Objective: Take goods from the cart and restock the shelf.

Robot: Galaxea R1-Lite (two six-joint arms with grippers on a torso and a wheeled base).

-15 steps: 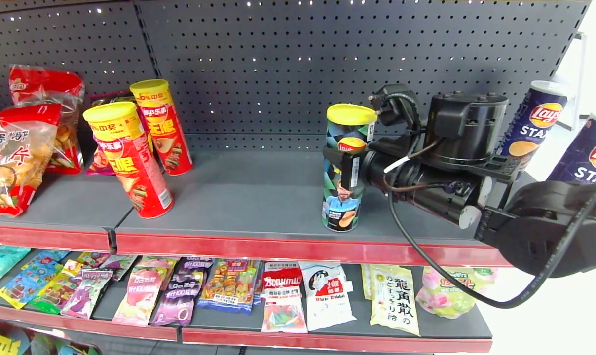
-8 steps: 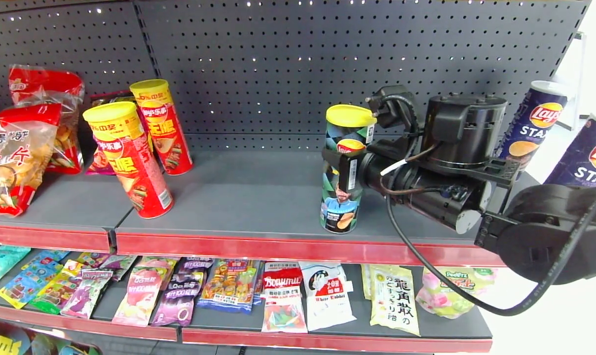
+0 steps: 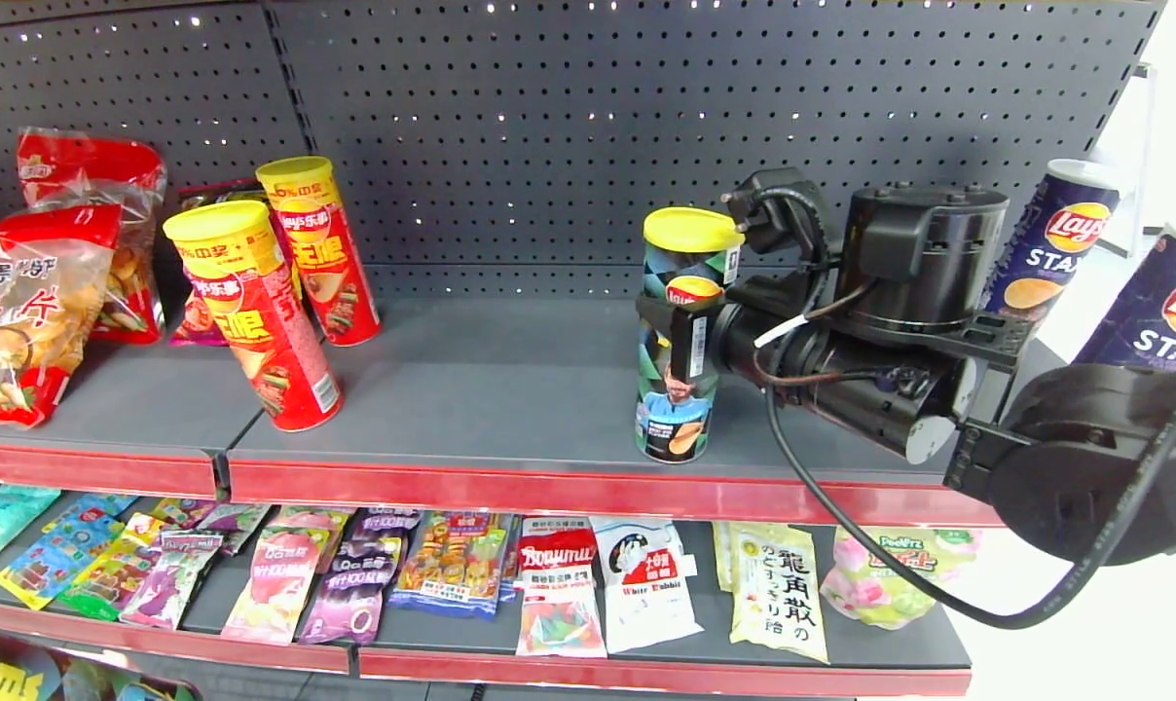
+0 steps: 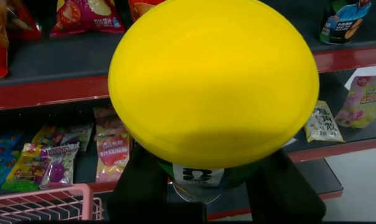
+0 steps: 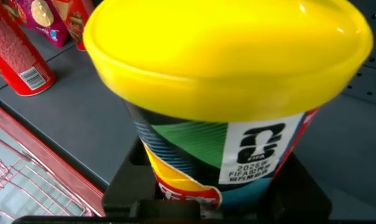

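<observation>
While the right claw (image 3: 680, 329) clamps a yellow-lidded can (image 3: 679, 399) from the side around its upper half, the can stands upright a little right of centre in the head view. Its base is down on the upper shelf (image 3: 510, 389), just behind the red front lip (image 3: 549, 492). One finger (image 3: 690, 341) lies flat across the can's front face; the other is hidden behind it.

The left claw (image 4: 206, 193) is closed on a second can (image 4: 203, 177), whose yellow lid (image 4: 213, 81) faces the wrist camera. The pink wire cart (image 4: 45, 202) sits near it, with the shelves beyond.

Farther out on the same shelf, two red cans (image 3: 257, 321) stand at the upper left of the head frame, well apart from the held can. Red snack bags (image 3: 33, 312) lean just beside them at the far left edge. Two dark blue cans (image 3: 1050, 243) show at the right edge, behind the arm. A grey pegboard (image 3: 549, 127) backs the shelf. Along the lower part of the frame, the lower shelf (image 3: 646, 672) carries a row of flat sweet packets (image 3: 559, 584) lying side by side.
</observation>
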